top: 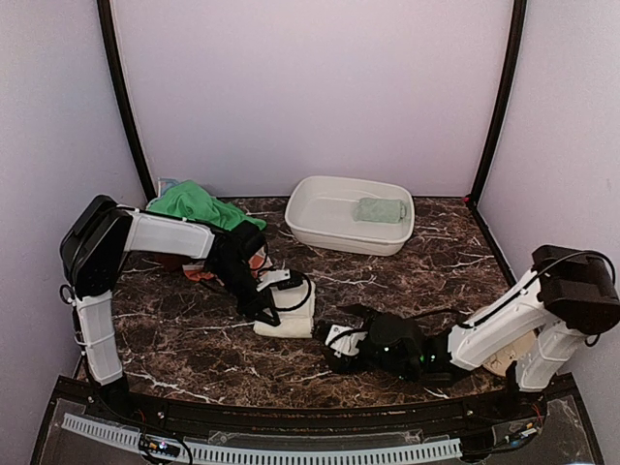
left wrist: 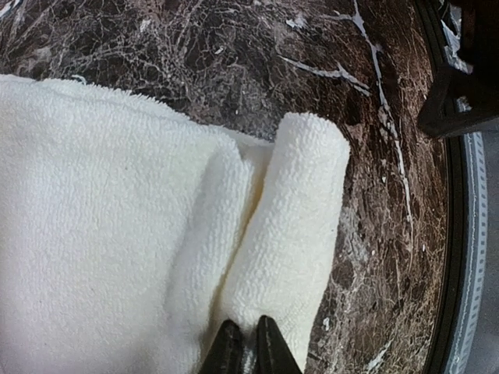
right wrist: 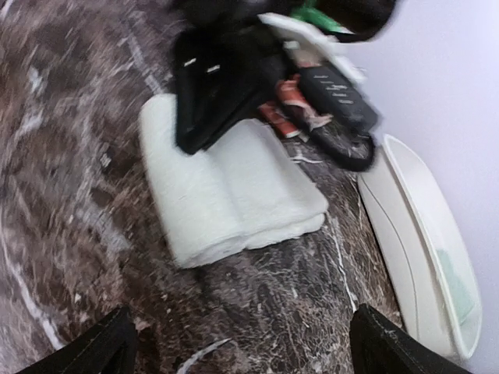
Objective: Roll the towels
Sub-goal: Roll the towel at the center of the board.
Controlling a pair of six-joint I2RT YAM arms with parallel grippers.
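Note:
The large cream-white towel (top: 289,318) lies on the dark marble table (top: 387,281), partly rolled from its near edge. In the left wrist view the roll (left wrist: 292,234) lies to the right of the flat part of the towel. My left gripper (left wrist: 249,352) is shut, pinching the roll's end; it also shows in the top view (top: 263,312). My right gripper (top: 331,351) is open and empty, low over the table just right of the towel (right wrist: 226,187), with its fingers (right wrist: 90,351) wide apart. A sage-green towel (top: 380,209) lies in the basin. A bright green towel (top: 194,203) and an orange one (top: 201,272) lie behind my left arm.
The white plastic basin (top: 325,228) stands at the back centre, and also shows in the right wrist view (right wrist: 413,234). A cream plate (top: 506,360) lies at the near right, mostly hidden under my right arm. Black frame posts stand at the back corners.

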